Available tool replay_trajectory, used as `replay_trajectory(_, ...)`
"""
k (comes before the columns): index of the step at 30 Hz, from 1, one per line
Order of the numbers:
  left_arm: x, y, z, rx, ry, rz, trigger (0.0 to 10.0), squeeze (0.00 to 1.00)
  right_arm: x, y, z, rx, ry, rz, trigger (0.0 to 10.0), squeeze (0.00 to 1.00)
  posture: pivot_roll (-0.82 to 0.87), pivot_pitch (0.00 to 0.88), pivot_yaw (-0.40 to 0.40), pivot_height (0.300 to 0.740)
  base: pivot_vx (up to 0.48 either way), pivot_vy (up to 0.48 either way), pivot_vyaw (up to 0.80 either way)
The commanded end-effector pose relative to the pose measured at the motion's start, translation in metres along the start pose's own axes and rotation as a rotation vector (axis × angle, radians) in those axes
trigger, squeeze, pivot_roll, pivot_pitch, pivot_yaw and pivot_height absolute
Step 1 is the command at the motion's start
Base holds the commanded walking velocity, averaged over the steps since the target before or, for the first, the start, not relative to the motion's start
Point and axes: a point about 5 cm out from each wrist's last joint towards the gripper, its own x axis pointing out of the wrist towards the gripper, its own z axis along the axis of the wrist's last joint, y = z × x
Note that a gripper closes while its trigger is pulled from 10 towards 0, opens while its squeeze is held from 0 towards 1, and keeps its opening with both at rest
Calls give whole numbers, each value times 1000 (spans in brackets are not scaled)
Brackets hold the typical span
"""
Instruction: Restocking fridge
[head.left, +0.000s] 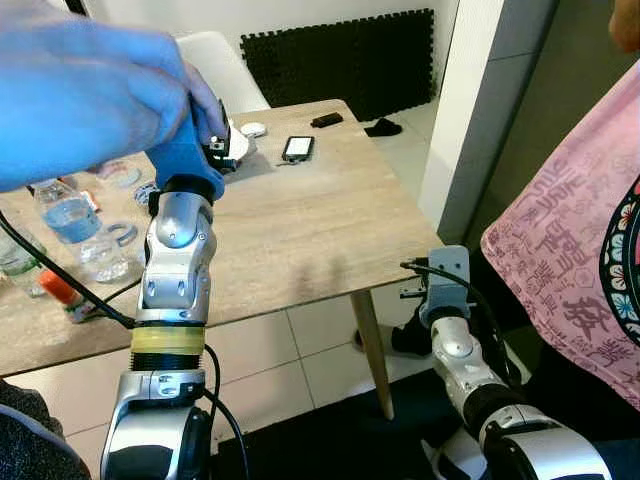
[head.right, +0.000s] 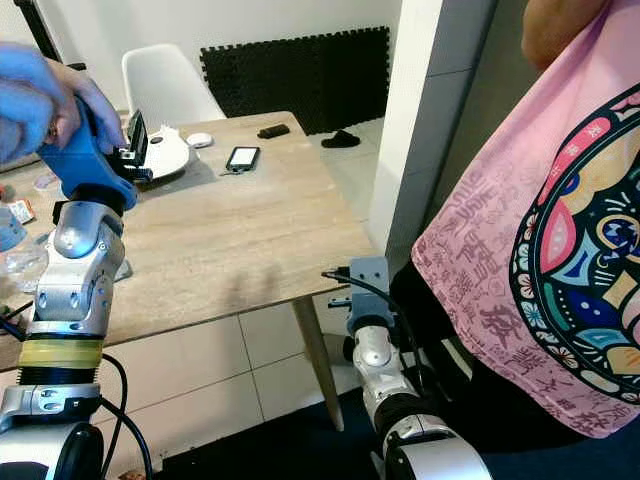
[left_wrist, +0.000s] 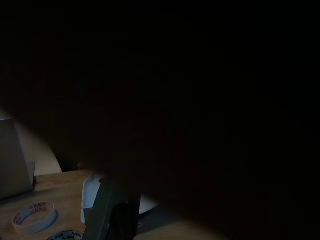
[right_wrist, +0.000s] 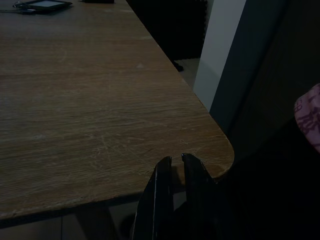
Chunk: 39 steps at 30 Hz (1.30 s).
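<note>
Wooden surface (head.left: 300, 230) fills frame centre; the right wrist view alone shows the right claw (right_wrist: 176, 162) clenched, empty, at its corner. Water bottle (head.left: 70, 222) lies far left, beside the left claw (head.left: 200, 140) held by a person's hand, state unreadable.

Chinese-style characters cover the pink shirt (head.left: 560, 250) of the person beside me; I cannot read them. The tape roll (left_wrist: 34, 217) carries red print, too small.
</note>
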Motion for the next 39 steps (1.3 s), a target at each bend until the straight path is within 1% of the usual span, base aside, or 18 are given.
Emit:
replay_trajectory(1, 1, 1, 2, 6, -8, 0, 10000, 0, -5, 3, -15, -14, 66, 15, 10000, 0, 97, 0, 21, 740, 0, 0, 0)
replay_trajectory(39, 1, 1, 2, 6, -7, 1, 10000, 0, -5, 2, -15, -12, 68, 11, 10000, 0, 95, 0, 24, 740, 0, 0, 0)
